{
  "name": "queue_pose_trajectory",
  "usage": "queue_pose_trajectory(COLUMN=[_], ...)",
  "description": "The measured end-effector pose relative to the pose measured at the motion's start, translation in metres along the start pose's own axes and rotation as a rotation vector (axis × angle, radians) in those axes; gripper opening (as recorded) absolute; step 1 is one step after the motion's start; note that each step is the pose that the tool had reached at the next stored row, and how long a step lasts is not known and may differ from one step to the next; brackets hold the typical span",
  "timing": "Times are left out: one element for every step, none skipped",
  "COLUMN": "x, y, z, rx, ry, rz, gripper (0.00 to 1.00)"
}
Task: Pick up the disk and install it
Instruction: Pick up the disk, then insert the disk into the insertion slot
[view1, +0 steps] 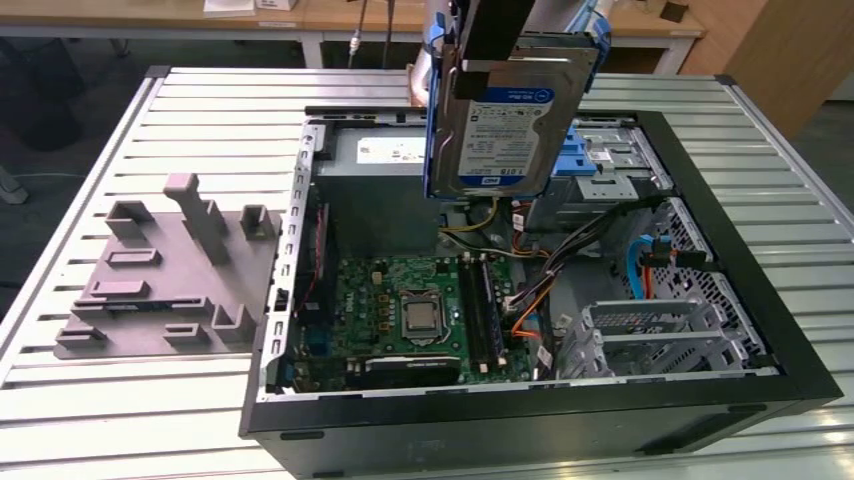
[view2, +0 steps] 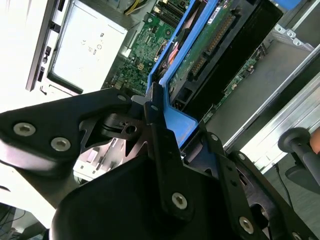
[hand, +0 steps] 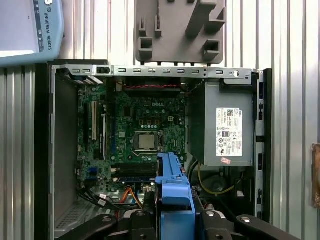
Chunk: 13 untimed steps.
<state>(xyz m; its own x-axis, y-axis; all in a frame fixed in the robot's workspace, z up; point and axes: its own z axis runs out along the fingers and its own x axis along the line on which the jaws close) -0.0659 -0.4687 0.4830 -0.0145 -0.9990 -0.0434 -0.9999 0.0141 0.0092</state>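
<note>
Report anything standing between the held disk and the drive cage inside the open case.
Nothing solid shows between them. The gripper clamps the disk by its blue rail, upright above the case, near the cage with the blue latch. Loose cables lie just below the disk's lower edge and could snag.

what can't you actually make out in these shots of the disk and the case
- Exterior view: the disk hides part of the power supply and the drive cage behind it.
- First wrist view: the disk is edge-on, its held end covered by the gripper; its label is unseen.
- Second wrist view: the disk's far end is cut off by the top edge.
</note>
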Motion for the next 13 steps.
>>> queue_pose_trajectory(x=[0.0,0.0,0.0,0.0,0.0,0.0,0.0,0.0,0.0,0.0,0.0,0.0001,0.0002], y=[0.0,0.0,0.0,0.0,-0.0001,-0.0001,-0.0001,-0.0001,-0.0001,-0.0001,-0.0001,-0.0002,-0.0002], z=[0.0,0.0,0.0,0.0,0.0,0.0,0.0,0.0,0.0,0.0,0.0,-0.0001,-0.0001], rx=[0.0,0.0,0.0,0.0,0.0,0.0,0.0,0.0,0.0,0.0,0.0,0.0,-0.0001], ry=[0.0,0.0,0.0,0.0,0.0,0.0,0.0,0.0,0.0,0.0,0.0,0.0001,0.0003], rz=[0.0,0.0,0.0,0.0,0.0,0.0,0.0,0.0,0.0,0.0,0.0,0.0,0.0], gripper=[0.36,0.36,0.36,0.36,0.36,0.36,0.36,0.36,0.36,0.36,0.36,0.36,0.36])
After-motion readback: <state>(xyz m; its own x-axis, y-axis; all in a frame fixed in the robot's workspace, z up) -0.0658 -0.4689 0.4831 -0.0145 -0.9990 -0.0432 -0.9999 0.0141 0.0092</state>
